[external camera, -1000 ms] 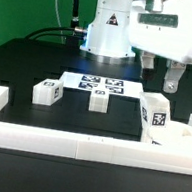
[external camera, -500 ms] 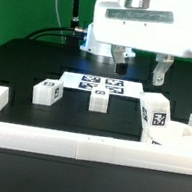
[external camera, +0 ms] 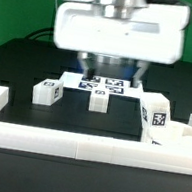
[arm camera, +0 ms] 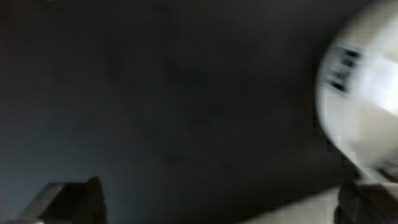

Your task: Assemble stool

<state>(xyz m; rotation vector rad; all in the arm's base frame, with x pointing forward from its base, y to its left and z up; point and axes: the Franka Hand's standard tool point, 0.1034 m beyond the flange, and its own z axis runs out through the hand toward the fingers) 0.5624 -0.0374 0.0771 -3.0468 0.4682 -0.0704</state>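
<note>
- Two legs stand loose and apart; one is socketed into the seat disc (external camera: 178, 141) at the exterior view's right.
- Gripper (arm camera: 222, 200) gapes wide, empty; two legs remain to be fitted.

Three legs (external camera: 46, 91) (external camera: 99, 102) (external camera: 155, 112), one seat disc (external camera: 178, 139), one marker board (external camera: 98, 84), one white rail (external camera: 76, 143)

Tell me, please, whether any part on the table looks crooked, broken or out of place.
Nothing looks broken. Only the leg at the exterior view's right, standing on the seat, looks tilted; the middle leg and the leg at that view's left sit lower and straighter.
</note>
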